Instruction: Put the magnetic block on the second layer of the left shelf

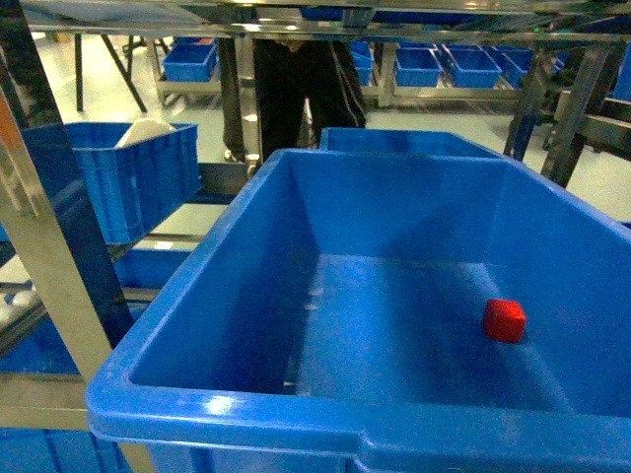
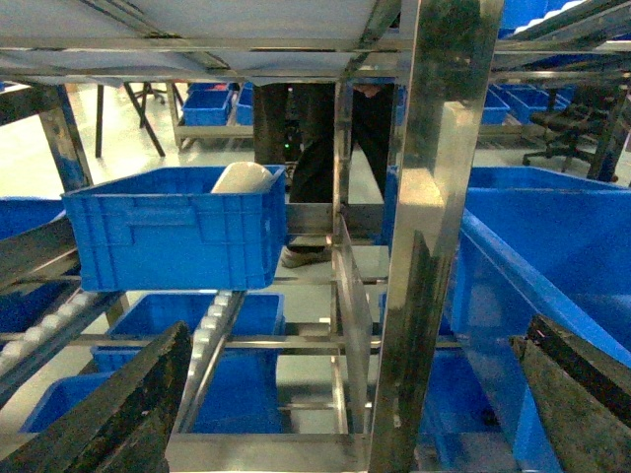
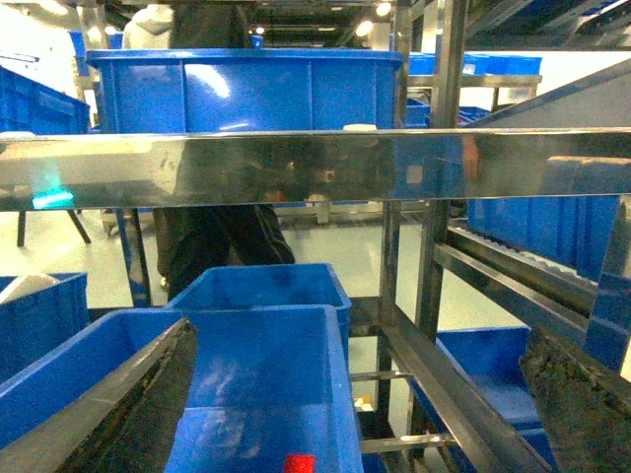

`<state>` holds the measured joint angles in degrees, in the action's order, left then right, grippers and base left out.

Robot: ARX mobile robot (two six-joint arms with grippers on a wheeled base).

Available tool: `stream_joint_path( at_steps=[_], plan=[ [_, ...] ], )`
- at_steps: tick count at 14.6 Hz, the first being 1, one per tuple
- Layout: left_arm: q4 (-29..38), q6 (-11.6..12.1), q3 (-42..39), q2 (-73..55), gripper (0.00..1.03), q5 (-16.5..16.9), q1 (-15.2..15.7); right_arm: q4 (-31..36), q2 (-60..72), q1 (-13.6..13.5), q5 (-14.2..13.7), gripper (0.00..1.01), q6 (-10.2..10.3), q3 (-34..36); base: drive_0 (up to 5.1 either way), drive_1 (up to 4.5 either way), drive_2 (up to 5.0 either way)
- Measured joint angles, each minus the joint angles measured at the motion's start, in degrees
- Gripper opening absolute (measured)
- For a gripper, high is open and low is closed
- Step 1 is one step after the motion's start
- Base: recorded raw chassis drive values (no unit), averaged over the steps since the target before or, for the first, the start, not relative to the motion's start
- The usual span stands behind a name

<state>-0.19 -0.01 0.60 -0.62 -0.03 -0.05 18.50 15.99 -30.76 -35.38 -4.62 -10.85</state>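
The magnetic block (image 1: 504, 320) is a small red cube lying on the floor of a big blue bin (image 1: 246, 246), toward its right side. In the right wrist view the block (image 3: 300, 463) shows at the bottom edge, below and between the spread fingers (image 3: 138, 414) of my right gripper (image 3: 360, 419), which is open and holds nothing. My left gripper (image 2: 345, 424) is also open and empty, facing the left shelf, where a level with white-roller rails (image 2: 219, 325) lies ahead. Neither gripper shows in the head view.
A blue bin (image 2: 177, 232) holding a white object sits on the left shelf above the roller rails. A shiny steel upright (image 2: 434, 197) stands just right of centre before the left gripper. A broad steel beam (image 3: 315, 168) crosses the right wrist view. A person (image 1: 296, 79) stands behind the rack.
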Motion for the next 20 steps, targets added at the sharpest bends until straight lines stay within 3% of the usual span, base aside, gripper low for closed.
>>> stream_joint_path(
  at_steps=[1, 2, 4, 9, 11, 12, 13, 14, 16, 20],
  plan=[
    [0.0, 0.02, 0.0, 0.0, 0.98, 0.0, 0.0, -9.77, -0.83, 1.57, 4.5, 0.9, 0.98, -2.16, 0.0, 0.0, 0.0],
    [0.04, 0.0, 0.0, 0.0, 0.98, 0.02, 0.0, -16.65, -2.69, 5.73, 9.55, 0.77, 2.34, -2.47, 0.0, 0.0, 0.0],
    [0.02, 0.0, 0.0, 0.0, 0.98, 0.02, 0.0, -19.21, -6.01, 12.96, 17.16, 0.5, 3.56, 0.5, 0.0, 0.0, 0.0],
    [0.0, 0.0, 0.0, -0.02, 0.98, 0.0, 0.0, -19.12, -7.96, 16.59, 21.11, 0.32, 3.63, 2.1, 0.0, 0.0, 0.0],
    [0.0, 0.0, 0.0, -0.02, 0.98, 0.02, 0.0, -19.12, -9.6, 20.48, 24.81, 0.08, 3.74, 3.96, 0.0, 0.0, 0.0],
    [0.0, 0.0, 0.0, -0.02, 0.98, 0.02, 0.0, -19.12, -10.25, 21.9, 26.23, 0.02, 3.76, 4.61, 0.0, 0.0, 0.0],
    [0.0, 0.0, 0.0, 0.0, 0.98, 0.0, 0.0, -19.52, -11.17, 26.49, 32.06, 0.02, 3.82, 5.25, 0.0, 0.0, 0.0],
    [0.02, 0.02, 0.0, -0.02, 0.98, 0.0, 0.0, -19.32, -11.67, 30.18, 34.18, 0.02, 3.82, 5.66, 0.0, 0.0, 0.0],
    [-0.02, 0.0, 0.0, -0.02, 0.98, -0.02, 0.0, -19.34, -11.93, 31.47, 34.21, 0.02, 3.96, 6.05, 0.0, 0.0, 0.0],
    [-0.02, 0.0, 0.0, 0.0, 0.98, 0.0, 0.0, -18.95, -13.25, 30.77, 35.39, 0.02, 3.98, 7.78, 0.0, 0.0, 0.0]
  ],
)
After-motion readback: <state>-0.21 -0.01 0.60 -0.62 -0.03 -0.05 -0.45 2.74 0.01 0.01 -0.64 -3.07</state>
